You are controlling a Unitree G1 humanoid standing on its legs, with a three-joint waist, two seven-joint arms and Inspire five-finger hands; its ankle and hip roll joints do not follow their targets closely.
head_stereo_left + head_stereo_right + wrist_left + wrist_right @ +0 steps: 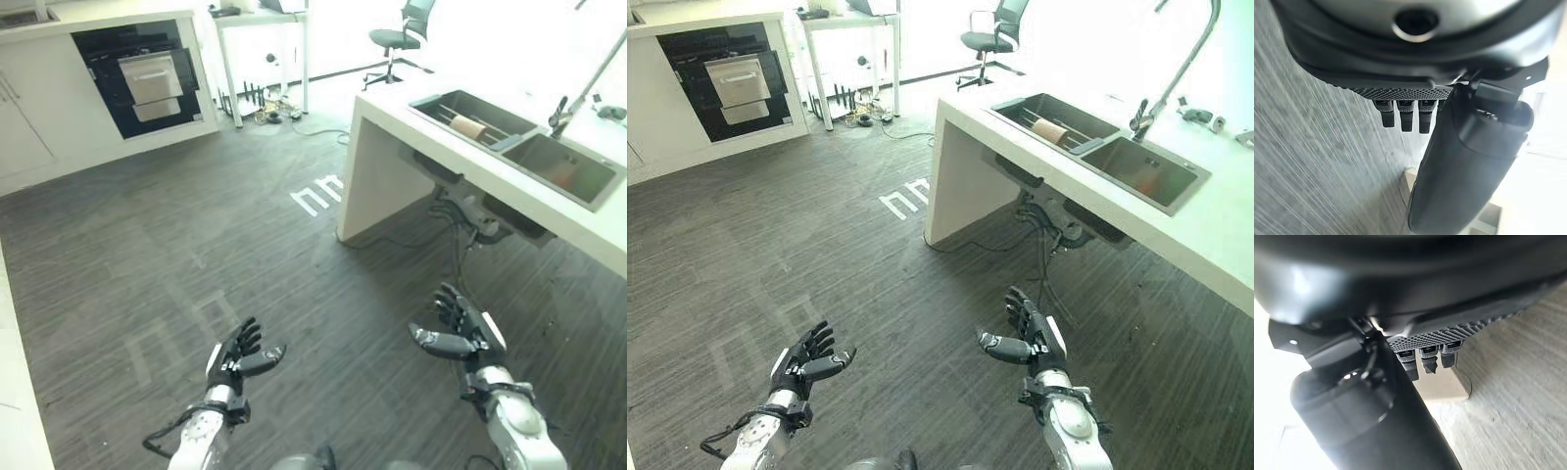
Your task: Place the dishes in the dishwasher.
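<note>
While both hands hang low above the dark wood-grain floor (147,245), the scene reads as follows.

Left hand (238,358): held over the floor at lower left, palm turned inward, fingers relaxed and slightly spread, thumb out to the side, holding nothing.
Right hand (462,333): held over the floor at lower right, fingers extended and slightly apart, thumb pointing toward the left hand, holding nothing.
Counter (392,122): white, at the right, ahead of the right hand.
Sink (563,166): two dark basins set in the counter, with a faucet (1176,69) beside them.
Dishes: a tan cylindrical item (468,126) lies on a rack in the far basin; possibly a cup, view too small to confirm.
Dishwasher (147,78): dark-fronted appliance in the far-left cabinets, well apart from both hands.
Office chair (400,39): in the background.
</note>
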